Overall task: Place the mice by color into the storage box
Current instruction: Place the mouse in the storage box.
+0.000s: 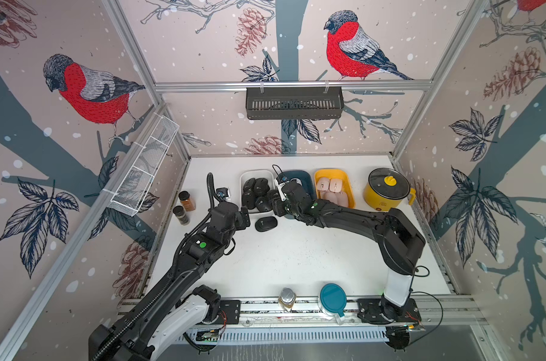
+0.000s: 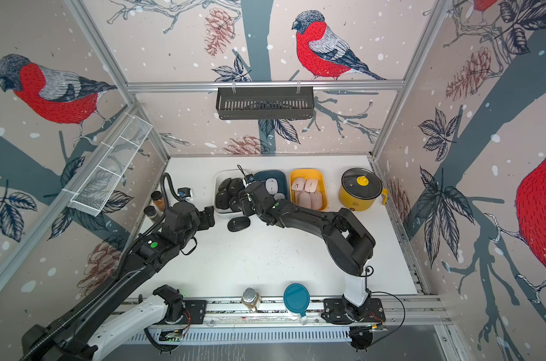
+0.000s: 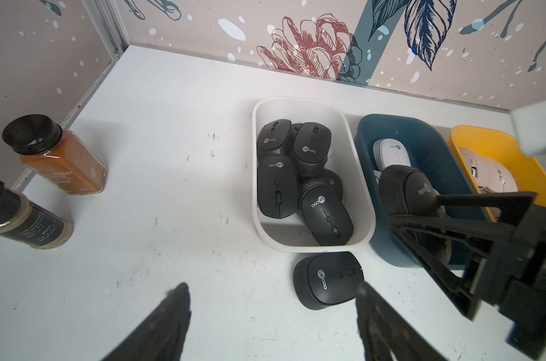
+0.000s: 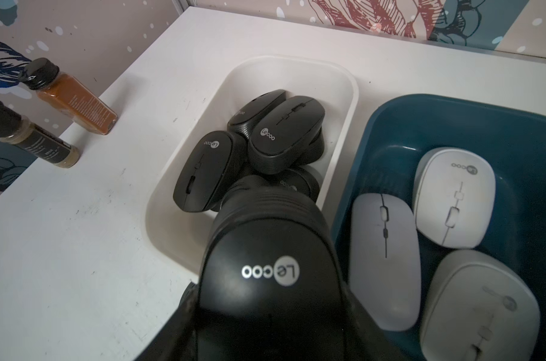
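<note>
Three boxes stand in a row at the back: a white box (image 1: 244, 176) with several black mice (image 3: 278, 184), a blue box (image 4: 453, 118) with white mice (image 4: 384, 259), and a yellow box (image 1: 348, 179) with pink mice (image 1: 329, 186). One black mouse (image 1: 266, 223) (image 3: 328, 279) lies on the table just in front of the white box. My left gripper (image 3: 271, 287) (image 1: 246, 217) stands open beside it, with nothing between its fingers. My right gripper (image 4: 270, 300) (image 1: 276, 200) is shut on another black mouse (image 4: 265, 250) (image 3: 406, 190), held over the near ends of the white and blue boxes.
Two spice jars (image 1: 187, 200) (image 1: 181, 215) stand by the left wall. A yellow pot (image 1: 387, 189) sits at the back right. At the front rail are a glass jar (image 1: 286, 298) and a teal-lidded container (image 1: 332, 298). Baskets hang on the left and back walls.
</note>
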Robot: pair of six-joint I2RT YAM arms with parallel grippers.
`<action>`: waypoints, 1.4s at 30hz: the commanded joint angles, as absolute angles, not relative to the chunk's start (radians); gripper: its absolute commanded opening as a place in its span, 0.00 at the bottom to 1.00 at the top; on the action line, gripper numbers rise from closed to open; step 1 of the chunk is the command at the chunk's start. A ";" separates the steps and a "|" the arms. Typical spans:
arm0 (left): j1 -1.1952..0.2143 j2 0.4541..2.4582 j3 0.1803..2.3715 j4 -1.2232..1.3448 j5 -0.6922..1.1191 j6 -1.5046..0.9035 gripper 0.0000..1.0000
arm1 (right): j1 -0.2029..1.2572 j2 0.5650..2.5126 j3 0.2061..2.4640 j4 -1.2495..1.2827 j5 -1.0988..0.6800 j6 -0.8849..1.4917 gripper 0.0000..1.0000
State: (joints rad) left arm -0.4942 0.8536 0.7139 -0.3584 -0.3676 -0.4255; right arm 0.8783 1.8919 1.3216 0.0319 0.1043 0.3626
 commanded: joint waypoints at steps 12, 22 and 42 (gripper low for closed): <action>-0.493 0.853 0.709 -0.341 -0.377 -0.424 0.83 | 0.847 2.052 1.512 0.005 0.085 0.354 0.55; -0.492 0.845 0.703 -0.347 -0.397 -0.432 0.82 | 0.823 2.102 1.554 0.017 0.072 0.362 0.55; -0.492 0.829 0.691 -0.333 -0.383 -0.440 0.83 | 0.842 2.201 1.689 -0.032 0.075 0.337 0.55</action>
